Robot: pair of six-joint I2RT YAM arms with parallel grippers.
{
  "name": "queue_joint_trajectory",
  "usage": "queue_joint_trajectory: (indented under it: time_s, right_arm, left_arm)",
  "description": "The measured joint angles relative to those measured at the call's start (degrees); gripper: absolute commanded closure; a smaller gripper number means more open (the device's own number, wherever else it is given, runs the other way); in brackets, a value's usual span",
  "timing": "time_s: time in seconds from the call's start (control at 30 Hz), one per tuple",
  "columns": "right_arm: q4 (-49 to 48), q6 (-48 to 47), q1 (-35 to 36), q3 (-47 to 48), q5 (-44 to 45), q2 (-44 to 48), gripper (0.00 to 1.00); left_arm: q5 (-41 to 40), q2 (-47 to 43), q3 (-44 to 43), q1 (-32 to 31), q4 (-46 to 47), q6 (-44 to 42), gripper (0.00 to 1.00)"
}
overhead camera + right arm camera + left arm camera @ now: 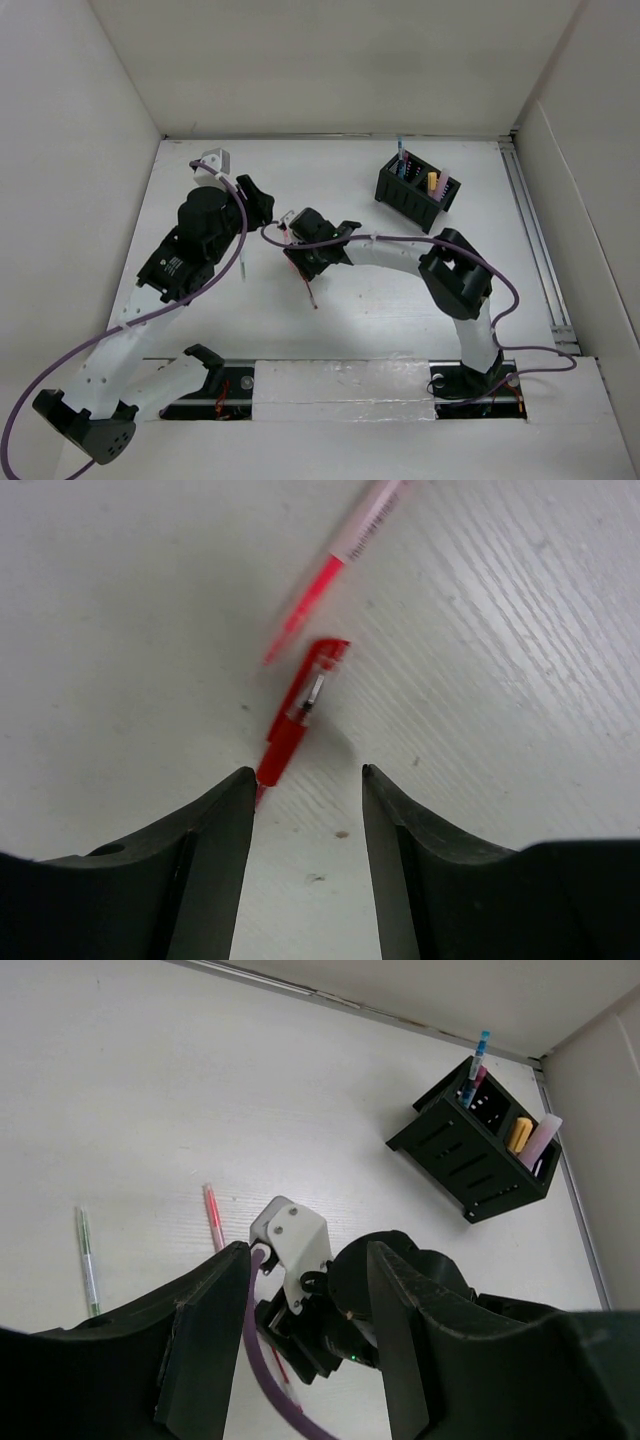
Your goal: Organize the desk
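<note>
My left end effector (310, 1248) gapes empty. My right end effector (307, 773) hangs half open over the middle of the counter (500, 680), holding nothing. A red pen (300, 705) lies loose between its jaws: light, stiff, slick, best pinched mid-barrel. Beyond, the pen holder (415, 190) stands near the far right corner.

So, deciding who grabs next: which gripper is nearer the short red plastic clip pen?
Right. The right gripper hangs just above the red clip pen, open jaws at one end; the left gripper hovers farther off to the left.
</note>
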State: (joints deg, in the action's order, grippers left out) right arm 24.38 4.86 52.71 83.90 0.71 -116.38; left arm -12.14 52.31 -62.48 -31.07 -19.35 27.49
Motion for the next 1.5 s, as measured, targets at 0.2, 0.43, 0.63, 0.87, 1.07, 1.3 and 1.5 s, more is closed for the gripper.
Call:
queue_joint_trajectory:
  time_s: [0.2, 0.43, 0.63, 0.87, 1.07, 1.3, 1.5]
  right_arm:
    - [0.0, -0.9, 2.1, 3.3, -0.1, -1.5, 0.48]
    - [-1.0, -1.0, 1.7, 3.8, 1.5, -4.1, 0.67]
    - [-3.3, -0.9, 0.6, 2.3, 3.8, -3.6, 1.0]
    - [-3.4, -2.6, -2.4, -6.5, 5.0, 3.7, 1.0]
    - [-5.7, -6.8, -13.5, -5.5, 2.6, 11.3, 1.0]
    - [-16.2, -11.6, -31.5, 8.4, -2.3, 11.5, 1.0]
    - [-28.6, -11.9, -41.7, 13.9, -8.0, 8.3, 1.0]
  left_arm:
    - [-0.2, -0.4, 0.0, 0.0, -0.2, 0.0, 0.54]
    - [-0.7, -0.4, 0.0, 0.0, -0.8, 0.0, 0.54]
    - [-2.5, -0.4, -0.3, 0.0, -1.7, 0.0, 0.54]
    - [-3.6, -0.2, -1.9, 0.0, -1.8, 0.2, 0.54]
    - [-3.5, 1.8, -2.1, 0.0, -1.7, 1.6, 0.54]
    - [-3.4, 3.1, -2.3, 0.0, -2.3, 3.8, 0.54]
    - [-5.6, 3.0, -2.8, 0.0, -4.2, 5.9, 0.54]
